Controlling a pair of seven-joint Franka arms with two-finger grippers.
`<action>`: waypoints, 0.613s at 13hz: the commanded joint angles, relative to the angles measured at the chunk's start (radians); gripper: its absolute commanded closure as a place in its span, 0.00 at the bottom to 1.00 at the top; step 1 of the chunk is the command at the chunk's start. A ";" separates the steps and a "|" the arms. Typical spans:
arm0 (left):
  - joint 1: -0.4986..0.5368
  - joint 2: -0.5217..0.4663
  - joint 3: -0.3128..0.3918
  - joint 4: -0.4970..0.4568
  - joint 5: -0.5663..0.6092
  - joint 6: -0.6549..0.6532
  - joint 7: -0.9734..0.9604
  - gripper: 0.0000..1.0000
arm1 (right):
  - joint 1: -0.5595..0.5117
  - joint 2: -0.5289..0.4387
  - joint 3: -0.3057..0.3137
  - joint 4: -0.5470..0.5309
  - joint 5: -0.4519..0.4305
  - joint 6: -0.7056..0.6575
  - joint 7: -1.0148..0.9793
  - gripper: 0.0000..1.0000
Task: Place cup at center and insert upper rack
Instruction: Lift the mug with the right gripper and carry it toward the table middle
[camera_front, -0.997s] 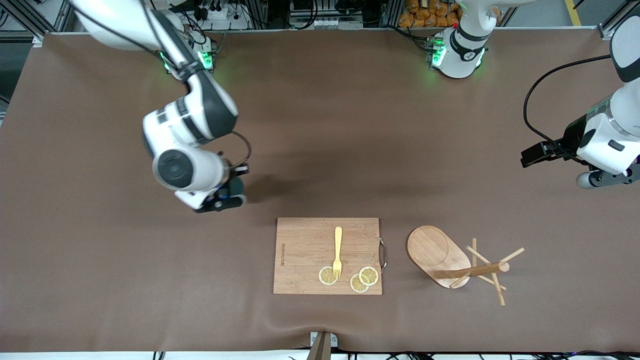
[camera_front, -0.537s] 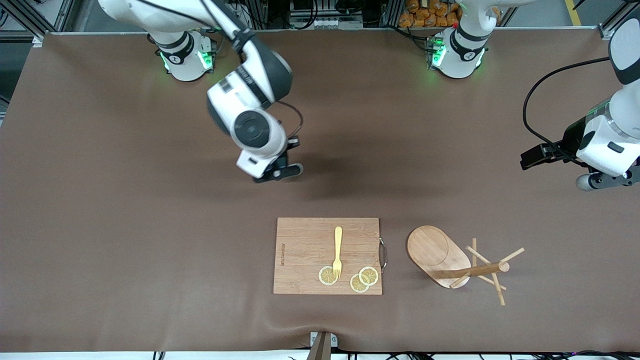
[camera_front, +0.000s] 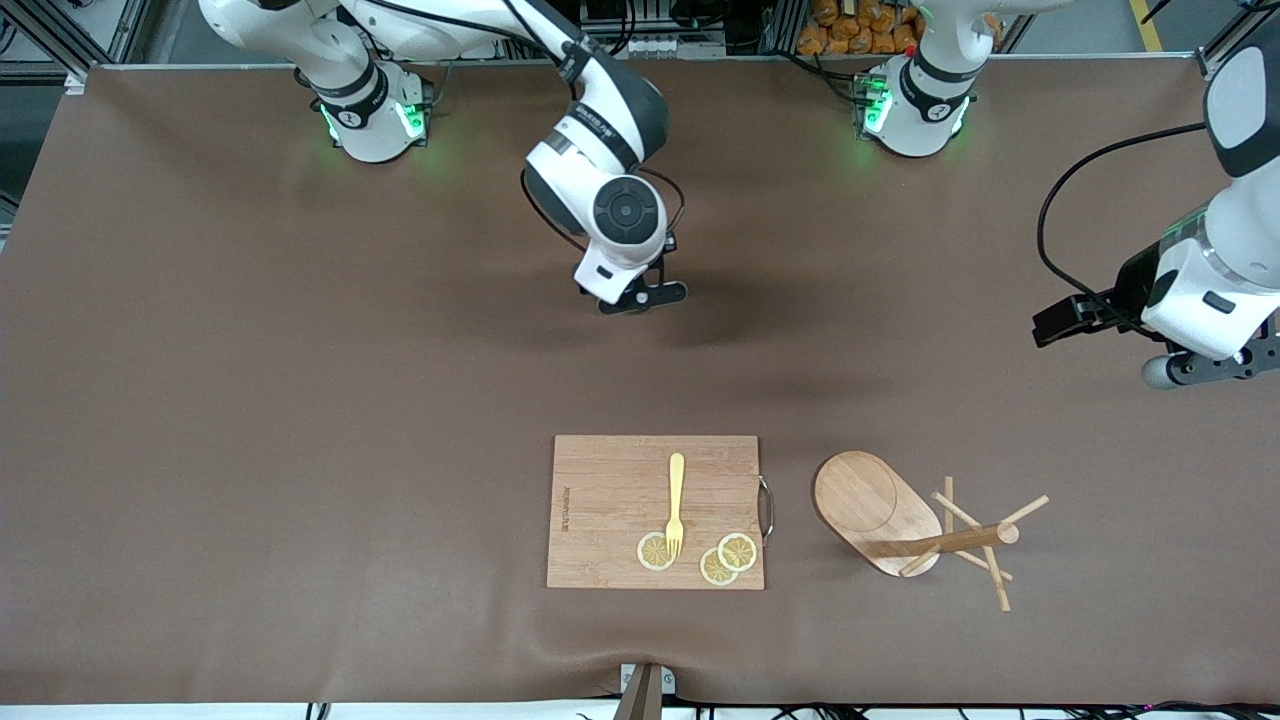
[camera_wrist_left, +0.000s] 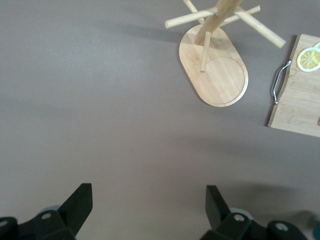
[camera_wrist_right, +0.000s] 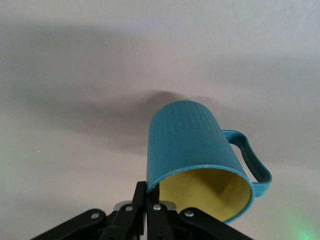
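Pinched on the rim of the cup (camera_wrist_right: 197, 160) by the right gripper (camera_wrist_right: 150, 200), carried above bare table (camera_front: 300, 400) near its middle. Likely mid-carry; next calls for lowering and letting go. Spread wide and empty at the left gripper (camera_wrist_left: 145, 205), waiting off to the side of the upper rack (camera_front: 905, 525), tipped over beside the cutting board (camera_front: 610, 510).

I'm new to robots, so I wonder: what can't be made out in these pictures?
- Front view: the cup is hidden under the right arm's wrist.
- Right wrist view: the right gripper is partly cut off by the edge.
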 joint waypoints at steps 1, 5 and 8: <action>-0.004 0.006 -0.002 0.014 -0.039 0.017 -0.077 0.00 | 0.044 0.029 -0.009 0.010 0.022 0.036 0.044 1.00; -0.042 0.006 -0.025 0.008 -0.040 0.016 -0.245 0.00 | 0.072 0.061 -0.009 0.010 0.021 0.080 0.083 1.00; -0.090 0.006 -0.032 0.009 -0.040 0.016 -0.363 0.00 | 0.061 0.066 -0.012 0.011 0.019 0.080 0.080 1.00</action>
